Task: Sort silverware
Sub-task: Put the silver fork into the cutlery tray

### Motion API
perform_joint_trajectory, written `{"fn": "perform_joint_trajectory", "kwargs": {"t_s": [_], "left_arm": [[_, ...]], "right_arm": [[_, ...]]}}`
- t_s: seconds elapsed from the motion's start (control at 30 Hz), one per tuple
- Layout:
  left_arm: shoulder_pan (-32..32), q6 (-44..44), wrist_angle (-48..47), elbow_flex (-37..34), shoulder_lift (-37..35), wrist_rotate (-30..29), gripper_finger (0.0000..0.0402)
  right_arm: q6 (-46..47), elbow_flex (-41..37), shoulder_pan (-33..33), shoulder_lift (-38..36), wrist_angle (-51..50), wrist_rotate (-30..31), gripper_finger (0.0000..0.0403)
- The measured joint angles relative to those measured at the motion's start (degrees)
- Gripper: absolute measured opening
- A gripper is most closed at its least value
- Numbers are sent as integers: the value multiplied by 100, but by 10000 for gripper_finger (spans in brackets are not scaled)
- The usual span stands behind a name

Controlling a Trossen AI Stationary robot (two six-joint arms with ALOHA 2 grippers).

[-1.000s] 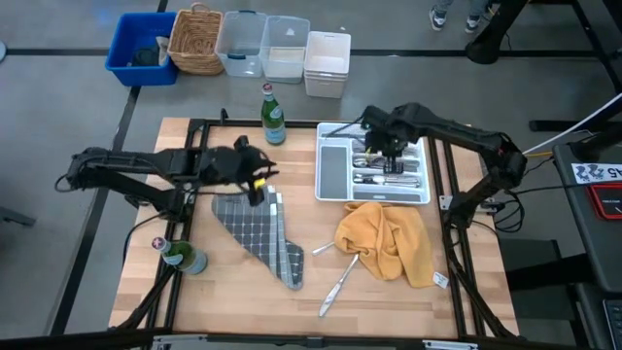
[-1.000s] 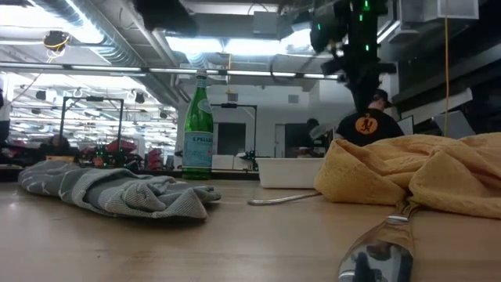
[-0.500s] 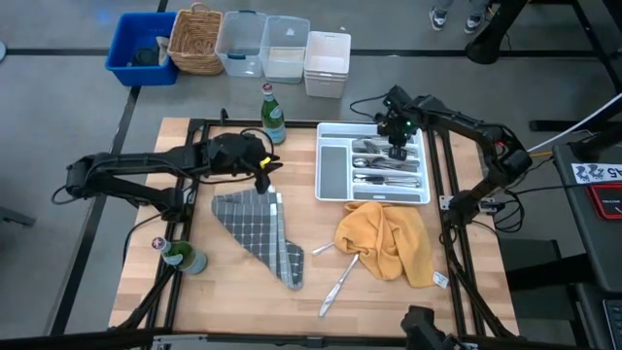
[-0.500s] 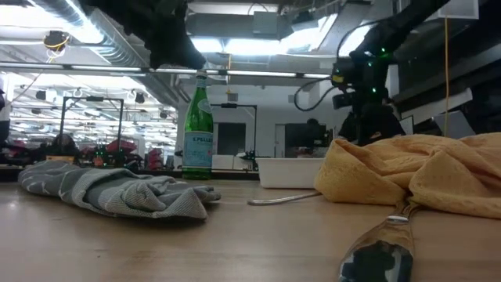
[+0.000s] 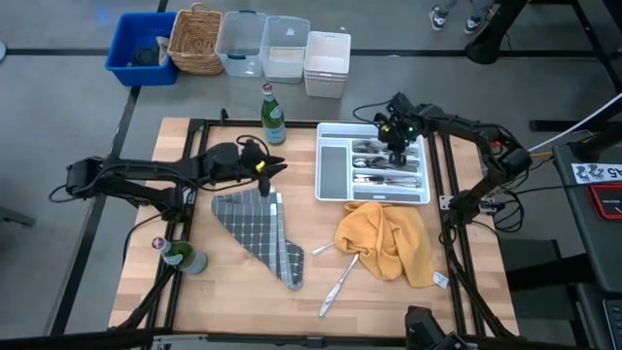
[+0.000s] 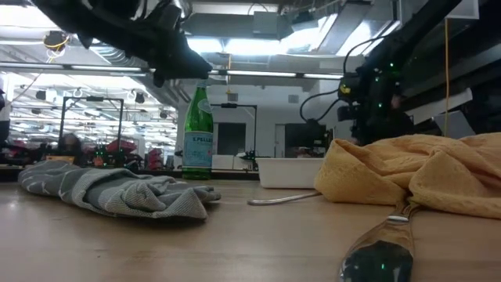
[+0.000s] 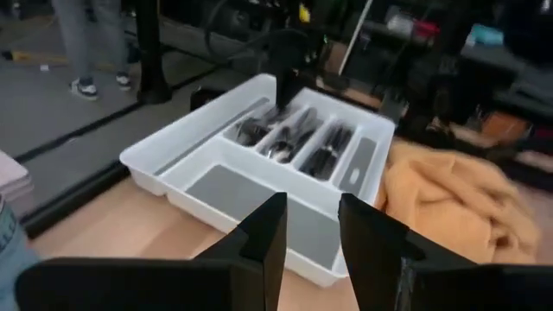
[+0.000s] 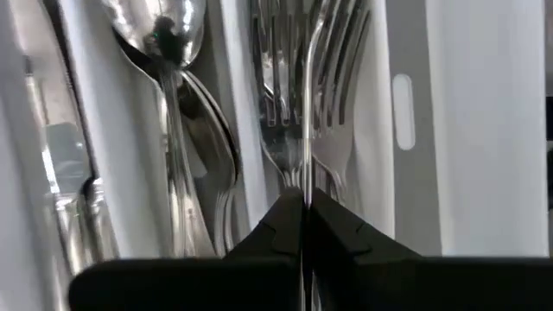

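Holding a fork (image 8: 304,104), right tool (image 8: 304,212) over tray (image 5: 335,167).

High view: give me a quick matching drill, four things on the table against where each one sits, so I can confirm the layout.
Things:
1. white tray
2. yellow cloth
3. grey checked cloth
4. green bottle

Places:
A. upright at the table's far edge, left of the tray
B. crumpled just in front of the tray
C. under the right end effector, holding sorted silverware
D. spread near the table's middle, below the left end effector

Pairs: 1-C, 2-B, 3-D, 4-A
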Motion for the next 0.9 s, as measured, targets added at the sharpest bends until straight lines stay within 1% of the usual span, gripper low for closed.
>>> {"fn": "perform_joint_trajectory", "kwargs": {"t_s": [0.1,0.2,0.3,0.4,0.63,0.73,0.9], "left_arm": [[53,-320,283,-250,-2,-2,95],[54,-735,222,-391,-1,-3,95],[33,-970,212,-491,-1,-3,95],[0,-1080,242,-531,-2,-2,95],[-9,-1210,239,-555,0,-4,95],[-11,-1273,239,-555,-2,-4,95],[-27,-1341,239,-555,0,-4,95]], "right_arm": [[-4,-171,0,23,259,68,17],[-2,-263,4,25,391,151,17],[-2,-265,4,25,405,160,17],[-4,-267,4,25,445,235,17],[-14,-272,13,26,402,738,21],[20,-272,7,27,417,965,40],[28,-272,0,27,395,1340,91]]}}
